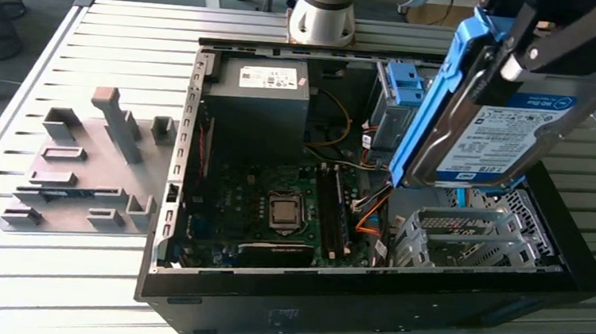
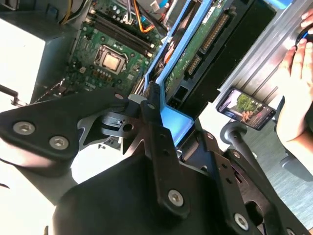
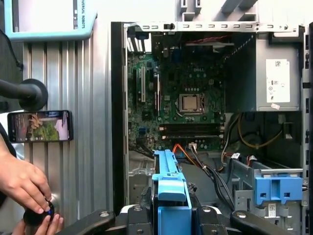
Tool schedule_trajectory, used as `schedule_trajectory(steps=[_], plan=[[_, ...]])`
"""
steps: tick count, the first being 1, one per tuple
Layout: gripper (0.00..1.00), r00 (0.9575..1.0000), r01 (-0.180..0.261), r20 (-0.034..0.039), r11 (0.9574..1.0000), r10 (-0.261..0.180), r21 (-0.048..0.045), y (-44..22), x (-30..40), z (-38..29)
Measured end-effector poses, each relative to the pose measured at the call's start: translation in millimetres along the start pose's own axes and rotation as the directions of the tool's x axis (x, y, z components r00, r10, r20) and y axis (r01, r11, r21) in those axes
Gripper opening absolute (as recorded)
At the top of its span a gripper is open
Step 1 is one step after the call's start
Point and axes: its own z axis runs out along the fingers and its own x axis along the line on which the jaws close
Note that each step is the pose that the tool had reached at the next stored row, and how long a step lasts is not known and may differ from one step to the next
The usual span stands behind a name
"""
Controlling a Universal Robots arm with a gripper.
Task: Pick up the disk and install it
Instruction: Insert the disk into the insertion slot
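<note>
- The gripper (image 1: 530, 62) hangs over the open computer case (image 1: 373, 300), on the exterior view's right, its fingers (image 2: 159, 142) pinching the disk (image 1: 489, 138) by its blue frame.
- The disk is in the air, clear of everything. It is tilted with its label side facing outward, and its low corner is above the metal drive cage (image 1: 463, 236).
- Doing this step well seems to call for a firm, centred hold on the frame so the disk cannot swing. It also needs squaring to the cage opening before any descent.
- The orange cables (image 1: 370, 208) lie just beside the cage and could snag the low corner, so a slow, straight path away from them looks safest.
- Inside the case the count is one disk, one drive cage, one mainboard (image 1: 263, 204), one grey power box (image 1: 258, 100) and one blue bracket (image 1: 406, 84) on the far bay.
- On the ribbed surface (image 1: 107, 32), right beside the case on the exterior view's left, lies one grey fixture plate (image 1: 80, 170).
- Beyond the case wall in the first wrist view, one phone (image 3: 40, 126) lies on the surface. A person's hand (image 3: 22, 178) is near it, resting on a small dark knob.
</note>
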Motion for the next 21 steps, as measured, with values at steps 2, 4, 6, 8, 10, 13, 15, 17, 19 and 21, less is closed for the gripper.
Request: schedule_trajectory(steps=[2,4,6,8,10,13,15,17,19,21], plan=[[0.37,1.0,0.0,0.0003,1.0,0.0,0.0,-4.8,1.1,3.4],[0.37,1.0,0.0,0.0003,1.0,0.0,-0.0001,-9.9,1.2,6.7],[0.37,1.0,0.0,0.0004,1.0,0.0,-0.0001,-13.2,1.2,10.0],[0.37,1.0,0.0,0.0004,1.0,0.0,0.0,-16.8,1.2,13.0],[0.37,1.0,0.0,0.0002,1.0,0.0,0.0,-20.5,1.1,16.0],[0.37,1.0,0.0,0.0003,1.0,0.0,0.0,-25.7,1.1,21.1],[0.37,1.0,0.0,0.0004,1.0,0.0,0.0,-29.1,1.1,24.2],[0.37,1.0,0.0,0.0003,1.0,0.0,-0.0001,-32.7,1.1,27.3],[0.37,1.0,0.0,0.0003,1.0,0.0,0.0,-35.8,1.0,30.6],[0.37,1.0,0.0,0.0005,1.0,0.0,0.0,-36.6,1.2,32.3]])
